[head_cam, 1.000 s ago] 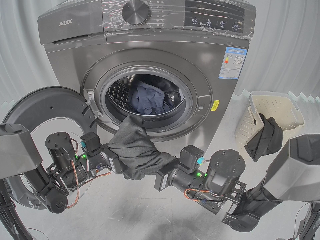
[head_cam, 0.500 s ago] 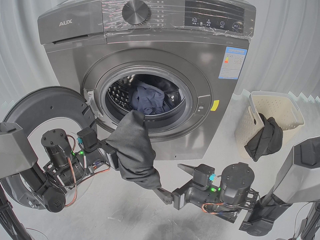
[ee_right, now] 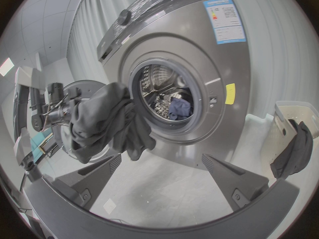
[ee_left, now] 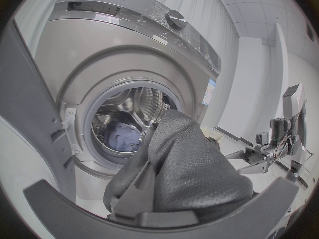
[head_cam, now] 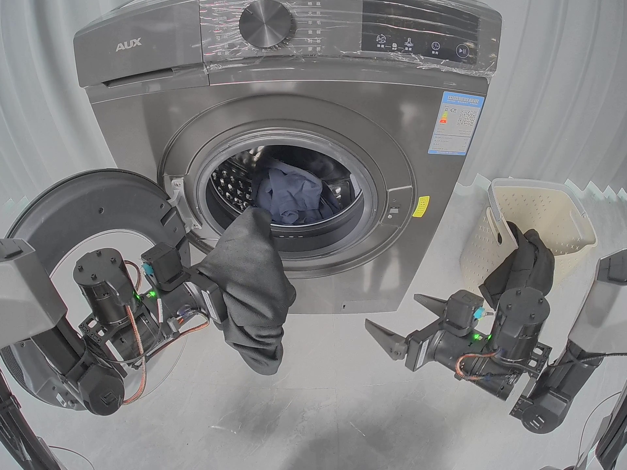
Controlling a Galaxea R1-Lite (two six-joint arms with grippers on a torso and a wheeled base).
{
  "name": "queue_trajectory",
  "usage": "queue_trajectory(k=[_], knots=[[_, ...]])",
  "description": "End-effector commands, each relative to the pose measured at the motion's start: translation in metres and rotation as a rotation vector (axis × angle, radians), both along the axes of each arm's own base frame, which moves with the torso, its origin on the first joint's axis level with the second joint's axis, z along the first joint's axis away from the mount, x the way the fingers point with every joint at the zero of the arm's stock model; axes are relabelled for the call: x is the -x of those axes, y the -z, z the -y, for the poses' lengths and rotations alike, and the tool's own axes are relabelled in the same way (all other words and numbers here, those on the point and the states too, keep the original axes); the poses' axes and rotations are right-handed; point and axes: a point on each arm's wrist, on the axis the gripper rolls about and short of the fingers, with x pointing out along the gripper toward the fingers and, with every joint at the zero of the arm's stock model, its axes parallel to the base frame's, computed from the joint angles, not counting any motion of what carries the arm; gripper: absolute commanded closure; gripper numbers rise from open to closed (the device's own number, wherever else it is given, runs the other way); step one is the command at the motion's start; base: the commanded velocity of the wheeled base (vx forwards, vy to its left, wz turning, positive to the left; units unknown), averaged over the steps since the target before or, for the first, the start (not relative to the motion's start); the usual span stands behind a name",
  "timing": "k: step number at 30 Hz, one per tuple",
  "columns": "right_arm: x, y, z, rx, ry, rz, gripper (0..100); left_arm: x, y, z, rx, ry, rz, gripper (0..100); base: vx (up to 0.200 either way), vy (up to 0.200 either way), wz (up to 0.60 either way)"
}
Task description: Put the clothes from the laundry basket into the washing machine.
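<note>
The washing machine [head_cam: 392, 119] stands in front of me with its door [head_cam: 91, 203] swung open to the left. A blue garment [head_cam: 287, 194] lies inside the drum. My left gripper [head_cam: 225, 298] is shut on a dark grey garment [head_cam: 251, 282]. The garment's top is held in front of the drum opening and the rest hangs toward the floor. My right gripper [head_cam: 395, 314] is open and holds nothing, low in front of the machine's right side. To the right, a cream laundry basket [head_cam: 568, 207] has a dark garment [head_cam: 522, 272] draped over its near rim.
The open door stands close behind my left arm. Bare grey floor [head_cam: 339, 386] lies between the two grippers. The basket stands a little way off the machine's right side, just behind my right wrist. White curtains hang behind the machine.
My right gripper let go of the dark grey garment, opened and drew back to the right toward the basket. The garment now hangs from the left gripper alone, which shifted slightly left.
</note>
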Motion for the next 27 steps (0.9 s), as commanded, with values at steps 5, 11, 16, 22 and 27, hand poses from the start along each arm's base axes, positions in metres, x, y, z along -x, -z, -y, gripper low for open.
queue_trajectory(k=[5, 11, 16, 22, 27], knots=[[-0.013, -0.007, 0.013, -0.029, 0.055, 0.030, 0, 0.014, 0.001, 0.009, -0.008, -0.013, -0.013, 100, 0.000, 0.000, 0.00], [-0.012, -0.008, 0.011, -0.033, 0.050, 0.035, 0, 0.019, 0.005, 0.023, -0.014, 0.029, -0.027, 100, 0.000, 0.000, 0.00], [-0.013, -0.010, 0.010, -0.039, 0.047, 0.044, 0, 0.019, 0.007, 0.024, -0.014, 0.023, -0.032, 100, 0.040, 0.000, 0.00], [-0.012, -0.009, 0.009, -0.035, 0.045, 0.039, 0, 0.017, 0.013, 0.027, -0.027, 0.020, -0.047, 100, 0.167, 0.000, 0.00], [-0.009, -0.009, 0.004, -0.038, 0.029, 0.039, 0, 0.016, 0.011, 0.027, -0.023, 0.021, -0.039, 100, 0.000, 0.000, 0.00]])
